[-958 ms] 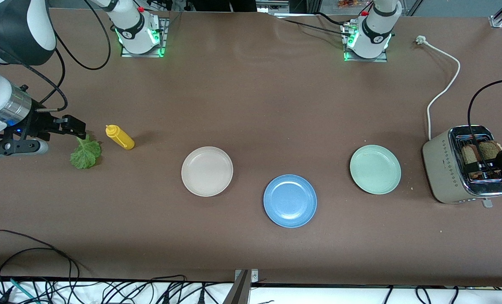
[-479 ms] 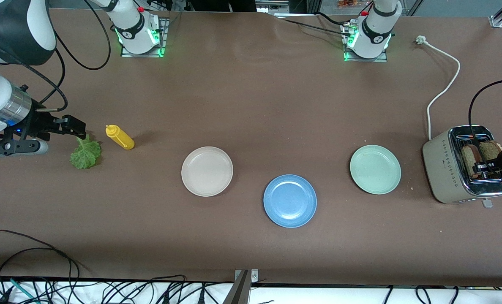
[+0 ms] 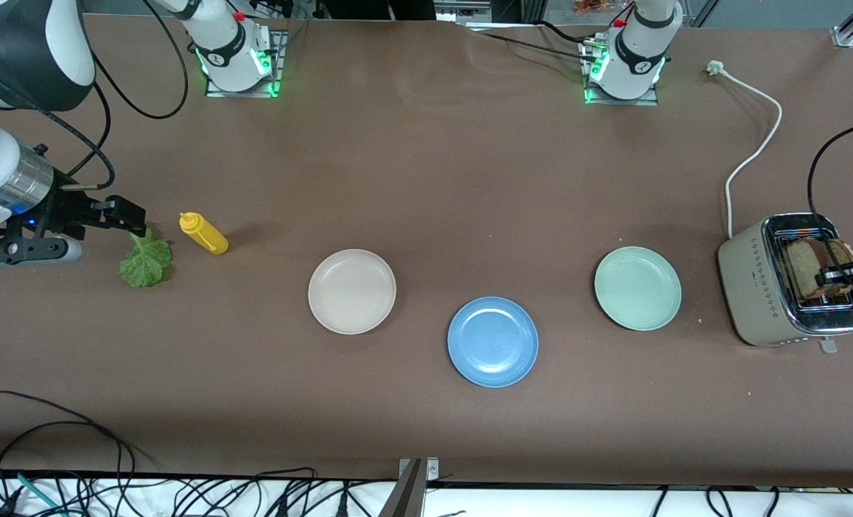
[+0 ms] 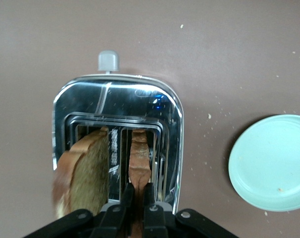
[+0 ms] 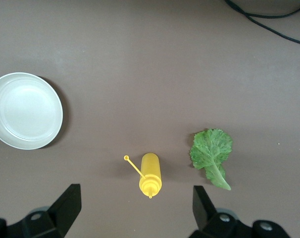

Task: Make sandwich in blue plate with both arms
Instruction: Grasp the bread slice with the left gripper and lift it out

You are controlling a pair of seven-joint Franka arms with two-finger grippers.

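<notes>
Two brown bread slices stand in the toaster (image 3: 760, 287) at the left arm's end of the table. My left gripper (image 3: 834, 276) is over the toaster. In the left wrist view it (image 4: 138, 191) is shut on the top edge of one bread slice (image 4: 140, 158). The second slice (image 4: 85, 173) stands in the slot beside it. The lettuce leaf (image 3: 144, 263) lies flat at the right arm's end. My right gripper (image 3: 131, 217) is open and empty high above the table. In the right wrist view (image 5: 137, 208) the leaf (image 5: 212, 153) lies apart from it. The blue plate (image 3: 492, 342) is empty, nearest the front camera.
A yellow squeeze bottle (image 3: 204, 233) lies on its side beside the lettuce. An empty beige-pink plate (image 3: 352, 291) and an empty pale green plate (image 3: 637, 288) flank the blue plate. The toaster's white cord (image 3: 757, 151) runs toward the left arm's base.
My left gripper has closed on one bread slice. The gripped bread slice looks higher in its slot. The right arm has not moved.
</notes>
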